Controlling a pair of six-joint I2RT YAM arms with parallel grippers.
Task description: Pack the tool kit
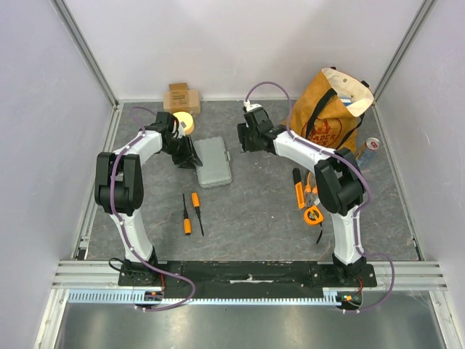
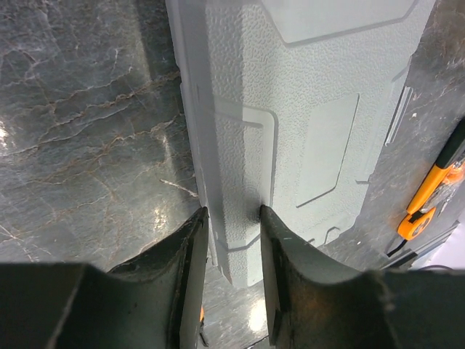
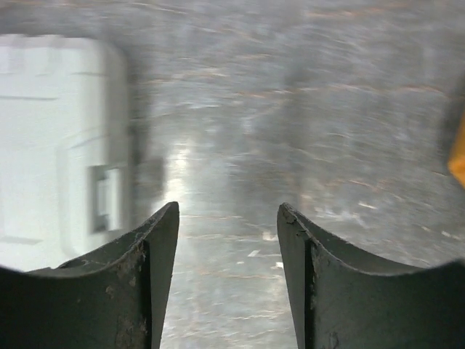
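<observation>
Top view, L to R: L gripper [image 1: 187,154] sits at the left edge of the grey tool-kit case [image 1: 213,161], which lies flat & shut just left of frame ctr. Below it, lower-left of ctr, two orange-and-black screwdrivers [image 1: 190,212] lie loose on the table [image 1: 254,218]. R gripper [image 1: 243,138] hangs just right of the case, apart from it. Mid-right of frame: more loose tools [image 1: 301,190] plus a round orange tool [image 1: 314,216]; tote bag [image 1: 327,113] upper right. Judging by this, nothing is visibly packed: every tool seen is outside, and the case interior is hidden w/ the lid down. Prob. left to do: open case, seat each tool in a slot, close it. Early stage. Left wrist view adds what top can't: fingers [image 2: 190,247] straddle a corner of the case, one by its side wall, the other on the textured top. Jaws are part-way apart, and I can't tell if they're pinching or only set around it. Right wrist view, blurred: R gripper released, bare table between its fingers. The case is at frame left w/ a latch [image 3: 105,196] that top view shows only as a small tab. There's an orange sliver at far right edge, can't tell what.
</observation>
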